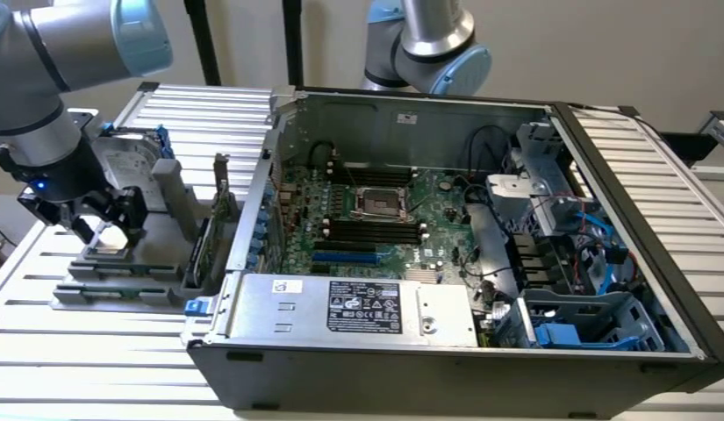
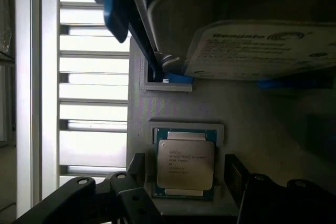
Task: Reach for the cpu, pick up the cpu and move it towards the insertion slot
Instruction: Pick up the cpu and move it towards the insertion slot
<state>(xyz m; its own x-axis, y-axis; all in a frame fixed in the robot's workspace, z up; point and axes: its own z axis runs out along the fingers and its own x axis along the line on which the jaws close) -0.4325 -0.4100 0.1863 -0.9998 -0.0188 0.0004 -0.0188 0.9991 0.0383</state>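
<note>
The cpu (image 2: 186, 157), a small flat square with a silver top, lies in a shallow pocket of a grey holder (image 2: 252, 119). My gripper (image 2: 184, 165) stands open over it, one black finger (image 2: 137, 163) on each side of the chip and neither touching it. At the exterior view's left, the gripper (image 1: 103, 221) hangs low over the grey holder (image 1: 127, 279), with the cpu (image 1: 109, 235) as a pale patch between the fingers. The insertion slot (image 1: 382, 203), a square metal-framed socket, sits on the green board inside the open computer case, well off toward the exterior view's right.
A silver hard drive (image 2: 247, 35) with blue rails stands on edge in the holder right beside the cpu. The open computer case (image 1: 455, 351) fills the middle of the slatted metal table (image 1: 92, 368). A second robot arm (image 1: 426, 48) stands behind the case.
</note>
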